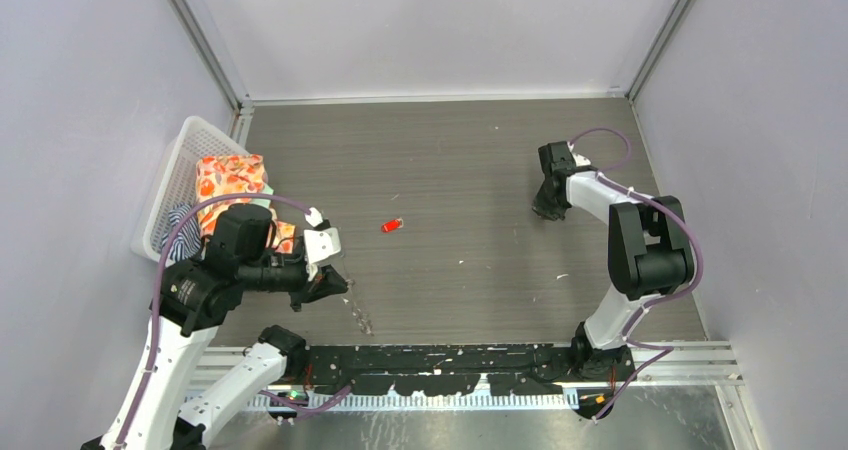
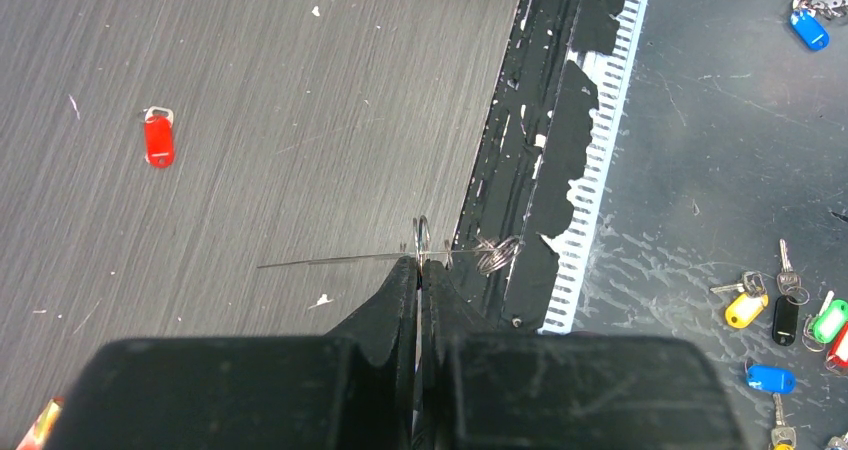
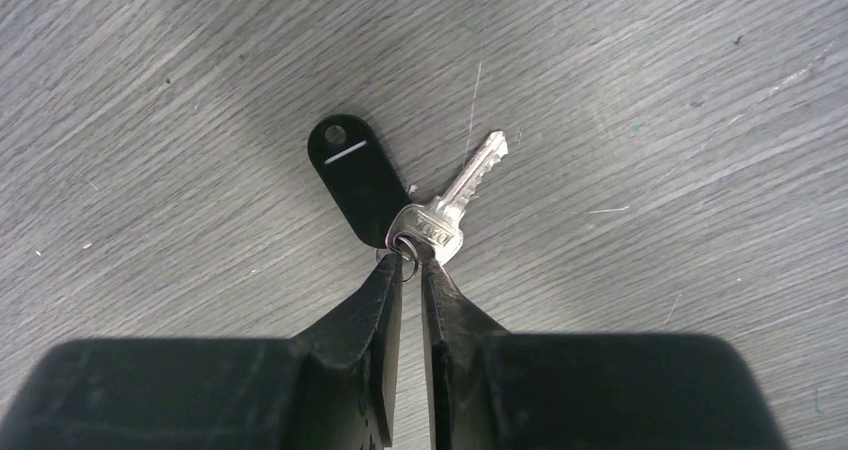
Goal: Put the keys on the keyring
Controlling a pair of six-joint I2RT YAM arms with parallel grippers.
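My left gripper clamped on keyring wire, level over near edge of table, likely as threading target. Untouched red key lies mid-table, apart from both arms. Right gripper jaws nearly together round ring of silver key, far right; can't tell if gripped.

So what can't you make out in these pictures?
- Top view: the right gripper hides what's beneath.
- Right wrist view: fingertips hide most of the small ring joining the silver key and black tag; gripped or not, unclear.
- Left wrist view: the keyring is edge-on, its shape unreadable.
- Top view: the red tag, too small for detail.
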